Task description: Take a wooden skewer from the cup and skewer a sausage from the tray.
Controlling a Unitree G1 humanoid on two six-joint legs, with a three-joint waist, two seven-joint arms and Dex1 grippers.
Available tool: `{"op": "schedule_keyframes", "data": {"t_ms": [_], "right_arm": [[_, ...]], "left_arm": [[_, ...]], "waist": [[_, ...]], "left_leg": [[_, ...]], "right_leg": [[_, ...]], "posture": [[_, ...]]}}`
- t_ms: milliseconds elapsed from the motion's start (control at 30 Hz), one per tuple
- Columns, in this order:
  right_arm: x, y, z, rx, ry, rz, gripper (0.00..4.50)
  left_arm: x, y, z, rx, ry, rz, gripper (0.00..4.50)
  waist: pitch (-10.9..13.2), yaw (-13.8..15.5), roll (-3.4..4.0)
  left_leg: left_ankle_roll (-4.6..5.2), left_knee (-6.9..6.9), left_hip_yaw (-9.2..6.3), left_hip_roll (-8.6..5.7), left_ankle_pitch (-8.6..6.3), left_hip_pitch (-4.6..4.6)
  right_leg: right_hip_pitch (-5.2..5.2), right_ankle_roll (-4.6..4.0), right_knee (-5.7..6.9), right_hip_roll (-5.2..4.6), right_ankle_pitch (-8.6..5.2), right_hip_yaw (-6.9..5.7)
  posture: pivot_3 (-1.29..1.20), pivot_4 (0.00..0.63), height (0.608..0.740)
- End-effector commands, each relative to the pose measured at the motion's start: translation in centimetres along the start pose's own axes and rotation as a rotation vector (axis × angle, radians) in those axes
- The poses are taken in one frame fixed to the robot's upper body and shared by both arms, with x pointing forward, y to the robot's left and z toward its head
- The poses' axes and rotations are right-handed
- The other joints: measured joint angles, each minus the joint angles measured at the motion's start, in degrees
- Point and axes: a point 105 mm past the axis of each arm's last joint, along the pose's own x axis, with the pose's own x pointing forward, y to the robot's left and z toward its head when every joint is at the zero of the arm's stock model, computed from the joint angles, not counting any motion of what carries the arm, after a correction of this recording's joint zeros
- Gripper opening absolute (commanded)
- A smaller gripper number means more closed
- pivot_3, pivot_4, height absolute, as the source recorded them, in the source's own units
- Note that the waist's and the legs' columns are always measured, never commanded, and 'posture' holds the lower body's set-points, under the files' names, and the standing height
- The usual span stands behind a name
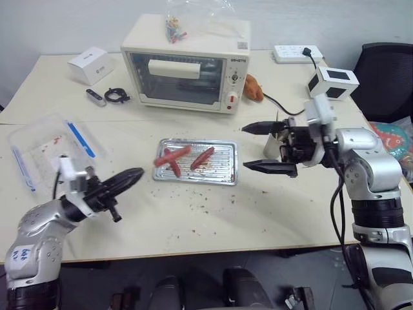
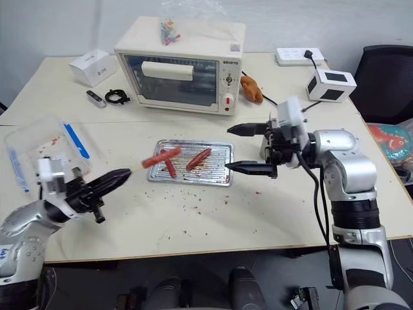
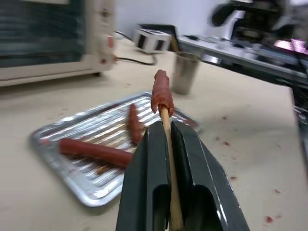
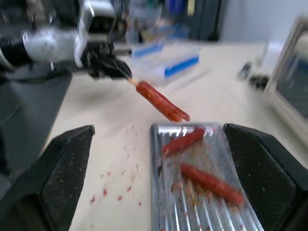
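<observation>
Left hand (image 2: 129, 173), lower left of frame, is clamped on the thin pale wooden skewer (image 3: 168, 144) carrying one red-brown sausage (image 2: 161, 157). Right hand (image 2: 244, 148) stands wide, empty, beside the shiny rectangular metal tray (image 2: 219, 173) at centre.

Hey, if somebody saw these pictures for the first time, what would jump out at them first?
Probably the small red-brown sausage speared on a thin pale wooden skewer, held by the shut left end effector over the left edge of the shallow shiny metal tray. Two more sausages lie in that crumb-speckled tray. At the tray's right end, the right end effector gapes wide open, holding nothing.
</observation>
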Motion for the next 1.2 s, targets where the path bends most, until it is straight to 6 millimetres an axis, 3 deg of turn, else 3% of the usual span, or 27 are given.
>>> {"op": "schedule_keyframes", "data": {"t_ms": [33, 200, 300, 400, 533, 700, 733, 1033, 1167, 1200], "right_arm": [[-1.3, 0.7, 1.5, -0.144, -0.079, -0.115, 4.48], [-2.0, 2.2, 0.1, -0.215, -0.124, -0.247, 4.48], [-2.3, 1.9, 0.5, -0.267, -0.169, -0.366, 4.48], [-2.1, 2.7, -0.1, -0.258, -0.171, -0.373, 4.48], [-1.6, 3.0, -1.0, -0.239, -0.172, -0.396, 4.48], [-1.1, 2.3, -0.7, -0.239, -0.187, -0.413, 4.48], [-1.1, 2.2, -0.6, -0.239, -0.187, -0.415, 4.50], [-0.9, 1.7, -0.2, -0.237, -0.179, -0.381, 4.50], [-1.0, 1.6, -0.6, -0.215, -0.149, -0.354, 4.50], [-1.1, 1.7, -0.8, -0.204, -0.135, -0.342, 4.50]], "left_arm": [[-2.4, 2.6, 2.7, 0.082, -0.120, 0.235, 0.00], [-6.6, 7.4, 4.9, 0.109, -0.292, 0.647, 0.00], [-8.9, 9.6, 4.9, 0.111, -0.315, 0.847, 0.00], [-10.4, 11.4, 4.1, 0.084, -0.297, 1.007, 0.00], [-9.6, 12.4, 3.2, 0.042, -0.276, 1.050, 0.00], [-9.5, 12.9, 2.8, 0.017, -0.259, 1.073, 0.00], [-9.5, 12.9, 2.8, 0.017, -0.257, 1.074, 0.58], [-8.5, 11.8, 3.2, 0.043, -0.230, 0.966, 3.22], [-6.6, 8.8, 4.2, 0.172, -0.124, 0.681, 4.45], [-6.0, 7.9, 4.1, 0.225, -0.066, 0.607, 4.45]], "waist": [[0.0, 0.1, -0.02], [0.0, 0.7, -0.07], [0.0, 1.0, -0.08], [-0.1, 1.2, -0.09], [-0.1, 1.4, -0.22], [-0.1, 1.4, -0.28], [-0.1, 1.3, -0.28], [-0.1, 1.3, -0.30], [-0.1, 1.2, -0.30], [-0.1, 1.2, -0.30]], "left_leg": [[0.00, 0.00, -0.01, 0.01, 0.00, 0.02], [0.00, 0.02, 0.00, -0.03, 0.00, 0.05], [0.00, 0.03, 0.05, -0.04, 0.00, 0.08], [0.00, 0.03, 0.09, -0.03, 0.00, 0.13], [0.00, 0.02, 0.10, -0.04, 0.00, 0.13], [-0.01, 0.03, 0.09, -0.03, 0.01, 0.13], [-0.01, 0.03, 0.09, -0.03, 0.01, 0.14], [-0.02, 0.02, 0.10, -0.02, 0.01, 0.13], [-0.03, -0.01, 0.11, 0.01, 0.01, 0.13], [-0.03, -0.02, 0.11, 0.01, 0.01, 0.13]], "right_leg": [[0.04, 0.00, -0.02, 0.01, 0.00, -0.01], [0.08, 0.01, -0.04, -0.01, 0.00, 0.00], [0.07, 0.01, -0.03, 0.00, 0.01, 0.03], [0.07, 0.01, -0.04, 0.02, 0.01, 0.05], [0.08, 0.01, -0.01, 0.01, 0.01, 0.04], [0.08, 0.01, 0.05, 0.02, 0.01, 0.02], [0.08, 0.01, 0.09, 0.01, 0.01, 0.03], [0.08, 0.01, 0.09, 0.03, 0.01, 0.01], [0.07, 0.01, 0.09, 0.05, 0.01, 0.01], [0.07, 0.01, 0.08, 0.05, 0.00, 0.01]], "posture": [[0.00, 0.150, 0.740], [0.00, 0.150, 0.740], [0.00, 0.150, 0.740], [0.00, 0.150, 0.740], [0.00, 0.150, 0.740], [0.00, 0.150, 0.740], [0.00, 0.150, 0.740], [0.00, 0.150, 0.740], [0.00, 0.150, 0.740], [0.00, 0.150, 0.740]]}}
